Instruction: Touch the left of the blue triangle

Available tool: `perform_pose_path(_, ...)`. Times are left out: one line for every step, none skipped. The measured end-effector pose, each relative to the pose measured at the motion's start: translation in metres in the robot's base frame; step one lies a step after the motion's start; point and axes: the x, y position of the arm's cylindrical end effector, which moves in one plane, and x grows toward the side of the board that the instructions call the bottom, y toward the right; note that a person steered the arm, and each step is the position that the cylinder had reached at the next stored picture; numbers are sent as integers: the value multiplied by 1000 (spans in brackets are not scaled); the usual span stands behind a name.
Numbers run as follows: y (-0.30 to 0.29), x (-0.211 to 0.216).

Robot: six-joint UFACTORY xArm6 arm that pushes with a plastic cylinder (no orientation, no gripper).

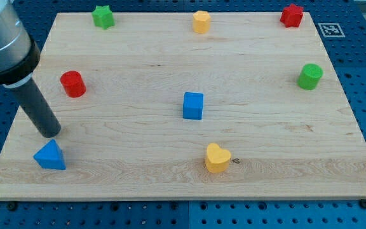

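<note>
Blue triangle lies just below my tip, a gripless tool.

You have my tip near the view's lower left, just above the blue triangle and close to its top corner; whether they touch cannot be told. The red cylinder stands further up the wooden board. A blue cube sits mid-board, a yellow heart below it. Along the top you see a green star, a yellow block and a red star; a green cylinder stands at the right.
</note>
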Motion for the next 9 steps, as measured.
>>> perform_pose_path(-23,0)
perform_pose_path(-41,0)
perform_pose_path(-41,0)
perform_pose_path(-41,0)
perform_pose_path(-54,3)
perform_pose_path(-60,6)
perform_pose_path(-56,40)
perform_pose_path(-48,65)
perform_pose_path(-27,66)
